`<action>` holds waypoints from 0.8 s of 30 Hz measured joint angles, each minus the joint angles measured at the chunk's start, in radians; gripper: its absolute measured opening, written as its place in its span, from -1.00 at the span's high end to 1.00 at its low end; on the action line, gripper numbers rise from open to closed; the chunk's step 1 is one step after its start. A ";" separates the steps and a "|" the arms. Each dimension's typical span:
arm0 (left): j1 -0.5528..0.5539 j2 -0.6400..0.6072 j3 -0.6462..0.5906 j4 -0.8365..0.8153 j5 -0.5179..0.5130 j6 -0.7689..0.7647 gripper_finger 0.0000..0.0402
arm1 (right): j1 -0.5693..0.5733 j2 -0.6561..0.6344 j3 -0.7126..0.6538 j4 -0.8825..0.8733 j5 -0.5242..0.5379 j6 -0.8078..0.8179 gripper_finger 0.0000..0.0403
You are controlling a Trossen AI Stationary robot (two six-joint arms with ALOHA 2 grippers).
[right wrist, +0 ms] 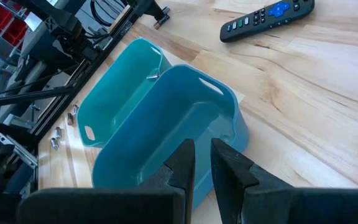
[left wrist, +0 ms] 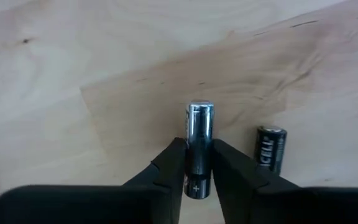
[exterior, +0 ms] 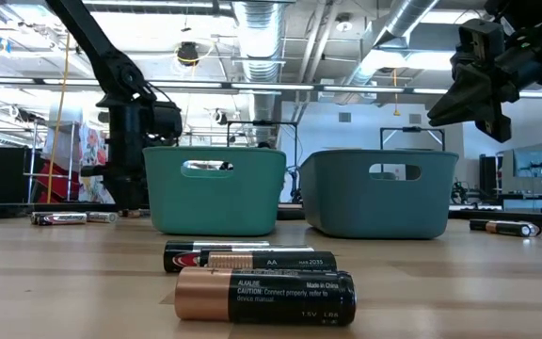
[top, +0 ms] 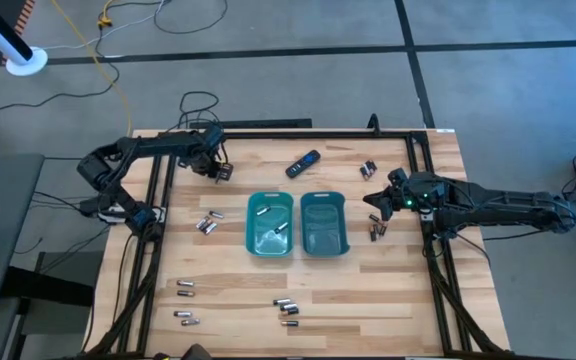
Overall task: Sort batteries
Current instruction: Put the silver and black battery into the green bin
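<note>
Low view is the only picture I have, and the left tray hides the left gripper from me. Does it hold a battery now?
Observer: Yes. The left wrist view shows the left gripper shut on a silvery battery.
Operator: Is another battery close to it?
Observer: One dark battery lies beside it on the wood, apart from the fingers.
Operator: What is inside the trays?
Observer: From above, the left tray holds a few batteries; I see none in the right tray.
Operator: And the right gripper?
Observer: The right gripper hovers beside the right tray, fingers narrowly open, with nothing between them.
</note>
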 joint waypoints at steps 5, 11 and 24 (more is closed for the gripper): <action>-0.018 -0.046 -0.003 0.010 -0.017 -0.001 0.81 | 0.000 0.000 0.000 0.000 0.000 0.000 0.65; -0.041 -0.175 -0.005 -0.008 -0.061 -0.027 0.81 | 0.000 0.000 0.000 -0.003 0.000 -0.001 0.65; -0.337 -0.404 0.069 -0.004 -0.012 -0.009 0.81 | 0.000 0.000 0.000 -0.004 0.000 -0.011 0.65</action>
